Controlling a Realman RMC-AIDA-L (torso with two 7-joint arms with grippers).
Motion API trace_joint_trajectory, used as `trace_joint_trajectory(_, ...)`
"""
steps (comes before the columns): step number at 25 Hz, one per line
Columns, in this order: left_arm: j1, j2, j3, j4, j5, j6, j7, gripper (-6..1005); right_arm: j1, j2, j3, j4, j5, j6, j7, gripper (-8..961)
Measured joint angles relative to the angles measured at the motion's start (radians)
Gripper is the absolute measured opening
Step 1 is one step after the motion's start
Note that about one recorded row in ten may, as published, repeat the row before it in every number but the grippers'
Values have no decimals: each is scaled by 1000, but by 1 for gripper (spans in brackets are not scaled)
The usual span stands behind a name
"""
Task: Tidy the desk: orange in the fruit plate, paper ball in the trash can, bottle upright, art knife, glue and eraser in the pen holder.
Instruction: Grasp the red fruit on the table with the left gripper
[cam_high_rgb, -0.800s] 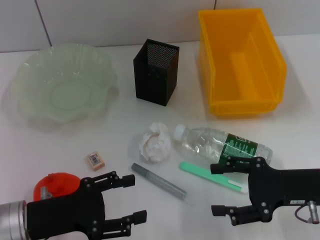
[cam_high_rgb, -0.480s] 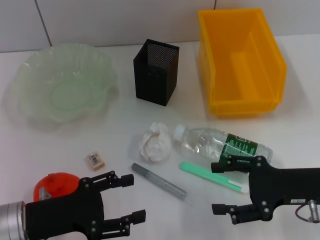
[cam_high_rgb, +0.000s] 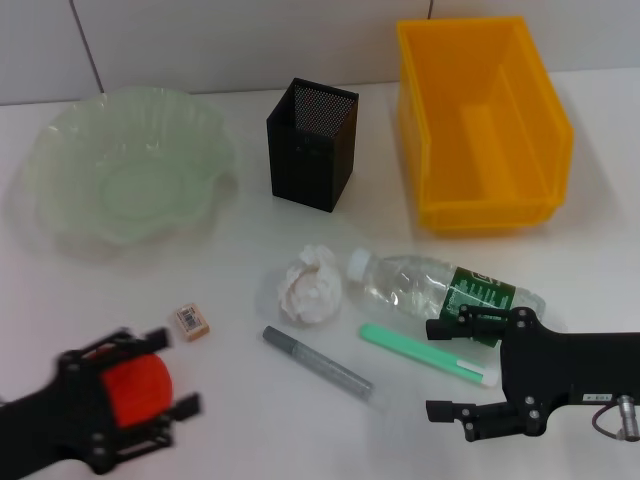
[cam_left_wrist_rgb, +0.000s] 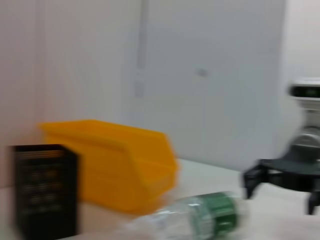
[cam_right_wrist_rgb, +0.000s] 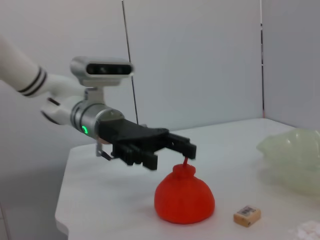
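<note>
Slippage threatens: left gripper (cam_high_rgb: 130, 390), jaws spread over the orange (cam_high_rgb: 137, 388) unclenched; right gripper (cam_high_rgb: 470, 370) idles open at 4 o'clock.

I see white desk (cam_high_rgb: 240, 420) bearing fruit plate (cam_high_rgb: 125, 175), pen holder (cam_high_rgb: 312, 143), trash can (cam_high_rgb: 483, 120), paper ball (cam_high_rgb: 310, 285), toppled bottle (cam_high_rgb: 445, 285), eraser (cam_high_rgb: 190, 320), orange (cam_high_rgb: 138, 390).

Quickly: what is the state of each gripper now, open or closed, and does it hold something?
Left gripper: open, fingers above the orange, not closed on it.
Right gripper: open, empty, beside the bottle.
</note>
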Motion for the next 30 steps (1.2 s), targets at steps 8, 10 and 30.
trace_joint_trajectory(8, 78, 1, -176, -6, 5, -8, 92, 767, 0, 1, 0, 0, 0, 9, 0, 828)
trace_joint_trajectory(10, 71, 0, -173, -18, 12, -27, 88, 765, 3, 1, -1, 4, 0, 11, -2, 828)
trace_joint_trajectory(30, 54, -1, -148, -80, 17, -213, 108, 744, 8, 5, 0, 19, 0, 12, -7, 828)
